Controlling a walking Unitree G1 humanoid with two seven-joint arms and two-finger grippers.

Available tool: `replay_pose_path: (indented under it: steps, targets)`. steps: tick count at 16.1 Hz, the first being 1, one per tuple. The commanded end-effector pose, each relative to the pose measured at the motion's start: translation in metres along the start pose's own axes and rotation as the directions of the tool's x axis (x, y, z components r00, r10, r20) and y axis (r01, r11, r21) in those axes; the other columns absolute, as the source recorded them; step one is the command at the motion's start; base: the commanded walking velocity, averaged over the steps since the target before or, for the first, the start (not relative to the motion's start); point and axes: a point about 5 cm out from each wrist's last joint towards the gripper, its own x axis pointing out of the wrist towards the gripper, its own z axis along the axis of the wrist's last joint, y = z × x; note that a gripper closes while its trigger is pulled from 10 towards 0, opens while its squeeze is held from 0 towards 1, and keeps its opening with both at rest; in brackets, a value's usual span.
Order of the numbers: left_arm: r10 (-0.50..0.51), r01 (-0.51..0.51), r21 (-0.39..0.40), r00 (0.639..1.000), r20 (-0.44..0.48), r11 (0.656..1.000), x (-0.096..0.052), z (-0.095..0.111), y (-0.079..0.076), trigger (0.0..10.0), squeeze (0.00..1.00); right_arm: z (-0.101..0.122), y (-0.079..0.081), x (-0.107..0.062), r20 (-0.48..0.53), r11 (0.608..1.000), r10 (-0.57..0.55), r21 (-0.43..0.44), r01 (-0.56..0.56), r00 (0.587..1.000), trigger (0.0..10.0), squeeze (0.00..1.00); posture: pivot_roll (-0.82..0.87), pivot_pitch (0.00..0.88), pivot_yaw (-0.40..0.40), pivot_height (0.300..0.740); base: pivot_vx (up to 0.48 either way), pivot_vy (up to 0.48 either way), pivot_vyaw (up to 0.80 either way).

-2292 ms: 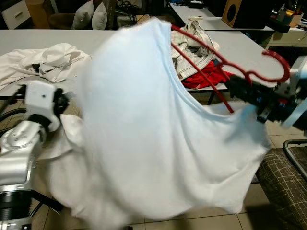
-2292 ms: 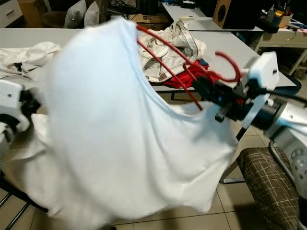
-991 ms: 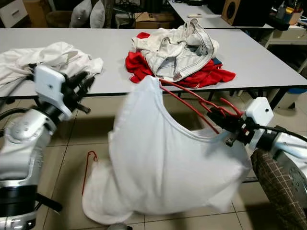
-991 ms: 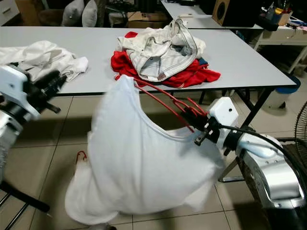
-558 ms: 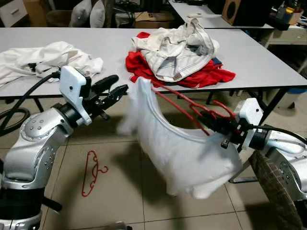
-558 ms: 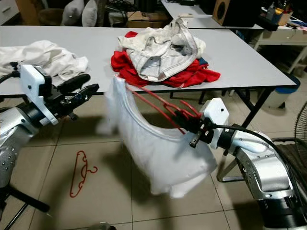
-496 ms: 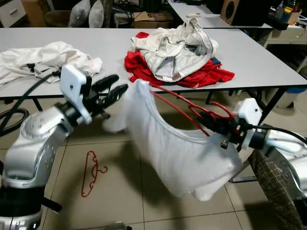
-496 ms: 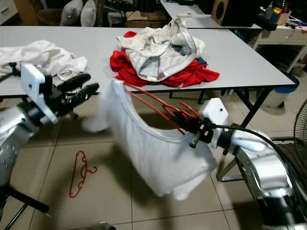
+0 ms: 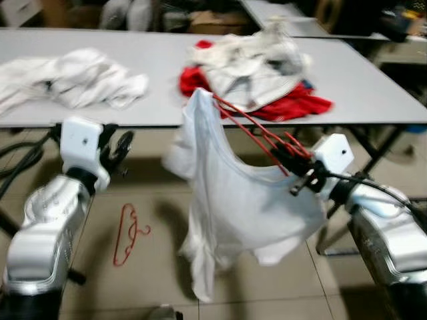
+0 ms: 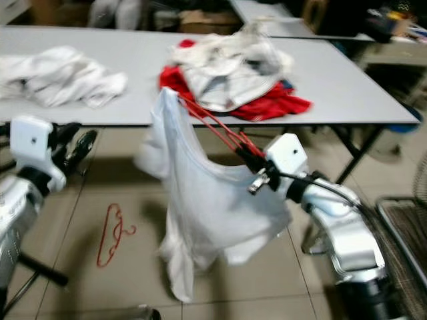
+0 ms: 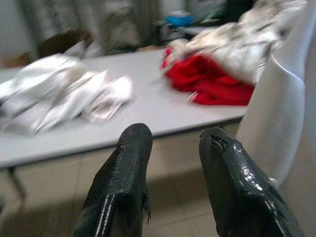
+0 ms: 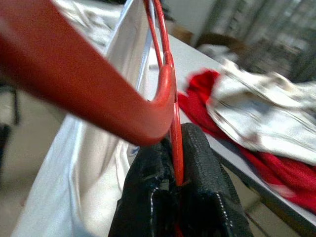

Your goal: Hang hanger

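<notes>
The right gripper (image 9: 291, 162) is clenched on the neck of a red hanger (image 9: 250, 130), held in the air in front of the grey table (image 9: 160, 80). A white shirt (image 9: 233, 207) hangs from the hanger, draped below it and clear of the floor. The left gripper (image 11: 175, 148) holds nothing, its fingers parted, near the shirt's edge. A second red hanger (image 9: 129, 235) lies on the tiled floor. Clothes (image 9: 260, 70) are piled on the table.

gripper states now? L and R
Left gripper: open, holding nothing.
Right gripper: shut on the red hanger carrying the white shirt.
</notes>
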Motion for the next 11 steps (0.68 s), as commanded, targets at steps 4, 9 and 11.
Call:
replay_pose_path:
  steps: [4,9,11]
  targets:
    - [0.049,-0.052,0.064,0.997,0.051,0.997,-0.005,0.014,-0.002,10.0,0.00,0.012,0.008,0.002,0.060,0.998,0.053,0.024,-0.054,0.997,10.0,0.00,0.06,0.021,-0.061,0.740,0.000,0.000,0.80]
    - [0.140,-0.141,0.048,0.990,0.006,0.989,-0.027,0.009,0.005,10.0,0.00,0.006,0.004,0.019,0.028,0.996,0.090,0.025,-0.091,0.996,10.0,0.00,0.12,0.052,-0.127,0.740,0.000,0.000,0.80]
    - [0.135,-0.134,0.040,0.990,-0.028,0.990,-0.035,0.001,-0.004,10.0,0.00,0.005,0.010,0.023,0.034,0.993,0.106,0.039,-0.108,0.994,10.0,0.00,0.13,0.066,-0.136,0.740,0.000,0.000,0.80]
